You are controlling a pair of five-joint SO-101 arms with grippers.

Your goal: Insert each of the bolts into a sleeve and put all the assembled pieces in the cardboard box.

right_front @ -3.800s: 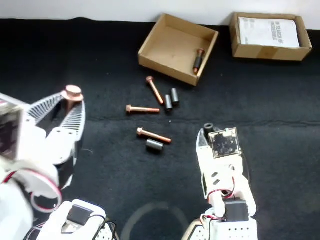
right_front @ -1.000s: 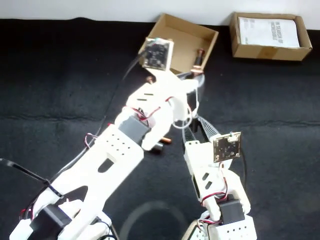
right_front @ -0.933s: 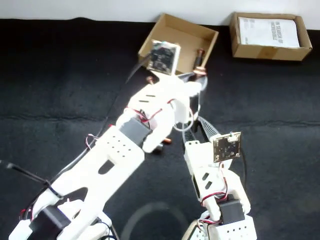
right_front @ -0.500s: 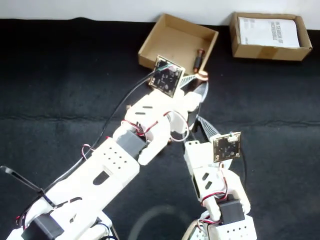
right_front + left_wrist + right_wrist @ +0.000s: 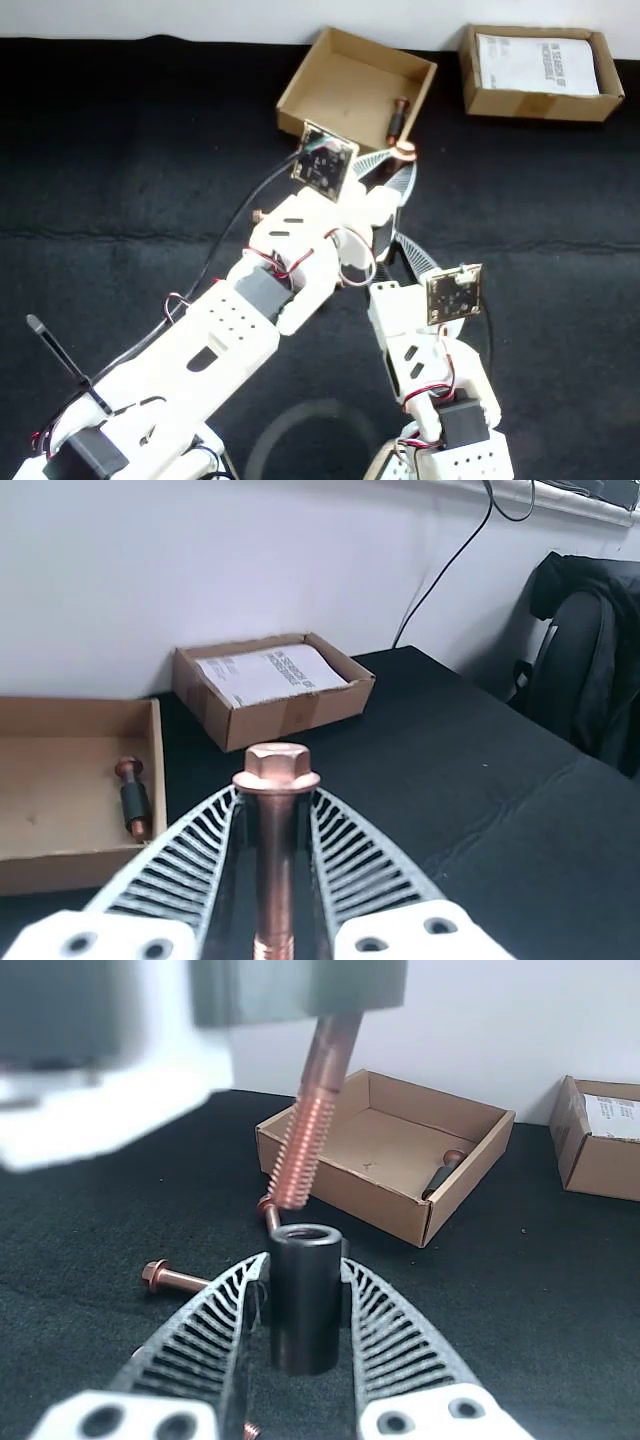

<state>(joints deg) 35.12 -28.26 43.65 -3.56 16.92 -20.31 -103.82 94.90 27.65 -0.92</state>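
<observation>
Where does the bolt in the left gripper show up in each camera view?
High view: bolt head showing in the left gripper, beside the near corner of the box.
Left wrist view: bolt clamped between the fingers, head past their tips.
Right wrist view: bolt threaded end, tilted just above the sleeve.
Shared landmark: the box with one assembled piece inside.

left arm [image 5: 235,310] fronts cardboard box [image 5: 350,92], right mat [image 5: 560,260] free

I'm seeing a copper bolt [image 5: 272,825] and a matte black sleeve [image 5: 304,1300], the cardboard box [image 5: 335,95] plain tan, the tabletop [image 5: 120,140] black — the left gripper [image 5: 275,792] white, its fingers [image 5: 355,855] ribbed.
</observation>
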